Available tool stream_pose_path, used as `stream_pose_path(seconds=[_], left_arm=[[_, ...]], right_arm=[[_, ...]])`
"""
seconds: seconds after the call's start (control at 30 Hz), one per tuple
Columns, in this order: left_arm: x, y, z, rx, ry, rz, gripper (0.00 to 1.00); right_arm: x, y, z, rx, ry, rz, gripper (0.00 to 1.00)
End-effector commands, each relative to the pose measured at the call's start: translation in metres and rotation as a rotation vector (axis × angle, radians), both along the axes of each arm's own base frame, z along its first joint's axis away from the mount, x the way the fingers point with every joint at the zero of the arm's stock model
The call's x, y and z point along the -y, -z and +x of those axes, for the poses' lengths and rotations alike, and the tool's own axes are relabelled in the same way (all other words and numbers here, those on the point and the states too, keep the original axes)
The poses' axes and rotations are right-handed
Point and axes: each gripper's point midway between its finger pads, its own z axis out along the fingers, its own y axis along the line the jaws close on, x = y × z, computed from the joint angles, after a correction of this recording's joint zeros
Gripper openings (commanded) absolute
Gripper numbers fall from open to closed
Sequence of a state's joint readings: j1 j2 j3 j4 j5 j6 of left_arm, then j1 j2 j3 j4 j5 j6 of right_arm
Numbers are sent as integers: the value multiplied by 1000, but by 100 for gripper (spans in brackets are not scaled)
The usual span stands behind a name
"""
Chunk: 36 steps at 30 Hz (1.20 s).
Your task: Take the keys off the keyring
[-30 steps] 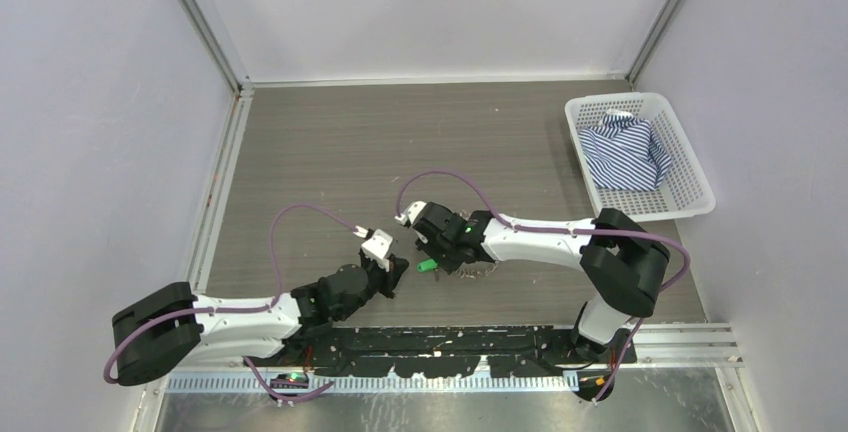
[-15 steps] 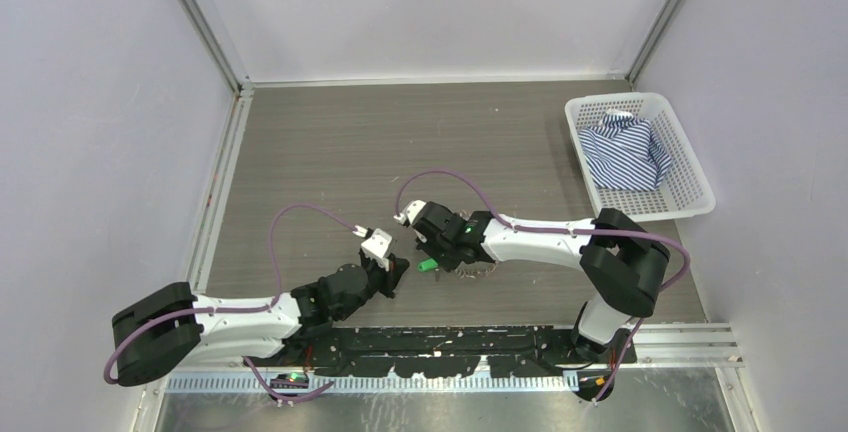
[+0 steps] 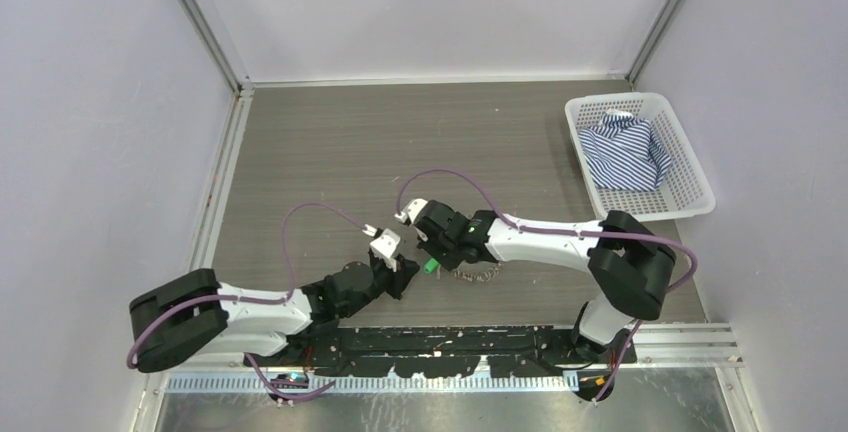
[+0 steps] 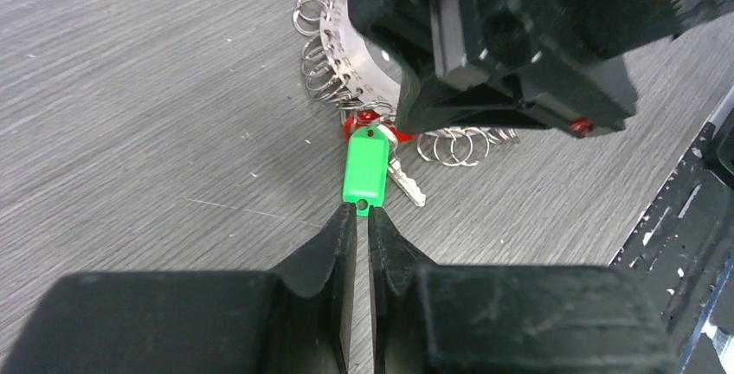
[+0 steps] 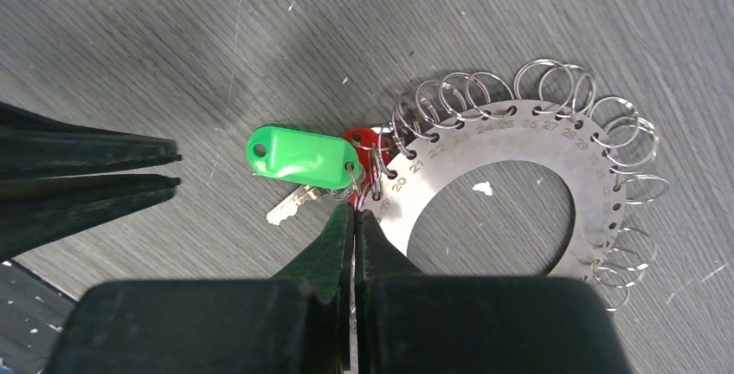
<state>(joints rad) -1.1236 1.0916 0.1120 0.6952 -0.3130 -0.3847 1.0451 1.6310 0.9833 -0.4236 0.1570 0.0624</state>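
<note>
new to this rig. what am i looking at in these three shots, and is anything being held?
These are two robots, a left arm and a right arm, bolted to a table, each ending in a two-finger tool. The overhead shot comes from a fixed camera above and behind them. The other two come from cameras on the wrists, looking along each arm's own fingers. On the table lies a flat numbered metal keyring with small wire loops round its edge. A key with a green tag hangs at one. A white basket holding striped cloth sits far right. The right tool is shut, tips at the keyring's edge beside the tag; what exactly it pinches is unclear. The left tool is open a crack, pointing at the tag's free end, holding nothing.
</note>
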Motion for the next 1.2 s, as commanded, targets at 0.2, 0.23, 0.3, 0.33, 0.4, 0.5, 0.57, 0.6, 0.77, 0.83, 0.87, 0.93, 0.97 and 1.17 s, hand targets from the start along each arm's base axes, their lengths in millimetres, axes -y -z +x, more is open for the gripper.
stream_pose_path(seconds=[0.2,0.23,0.3,0.33,0.4,0.5,0.57,0.6,0.77,0.83,0.87,0.93,0.97,1.17], left_arm=[[39,-45,1,93,121,-192,17],[40,-46,0,96,131,-197,17],[42,-47,2,106,131,-199,18],[43,-47,3,112,130,-194,18],[41,-47,6,129,123,-190,20],[39,-50,9,164,122,-196,22],[42,-51,5,192,163,-189,24],[44,-52,4,200,179,-190,25],[53,-50,1,225,229,-165,35],[53,-49,6,246,215,-148,41],[52,-50,10,262,197,-146,42],[49,-49,17,295,154,-121,45],[48,-50,20,314,141,-112,45],[50,-59,30,410,102,-78,49]], right_arm=[[-3,-52,-1,39,-4,130,1],[-3,-54,-2,33,-5,139,1],[-3,-60,-2,27,-6,163,1],[-3,-62,-2,26,-5,169,1],[-2,-66,-3,17,-6,185,1],[-1,-71,-3,4,-3,204,1],[1,-73,-1,-4,9,220,1],[1,-75,0,-8,15,230,1],[0,-86,4,-62,51,310,1],[0,-92,8,-79,67,339,1],[0,-94,8,-92,71,349,1],[-2,-99,9,-119,77,376,1],[-3,-102,9,-125,79,391,1],[-6,-112,8,-170,86,450,1]])
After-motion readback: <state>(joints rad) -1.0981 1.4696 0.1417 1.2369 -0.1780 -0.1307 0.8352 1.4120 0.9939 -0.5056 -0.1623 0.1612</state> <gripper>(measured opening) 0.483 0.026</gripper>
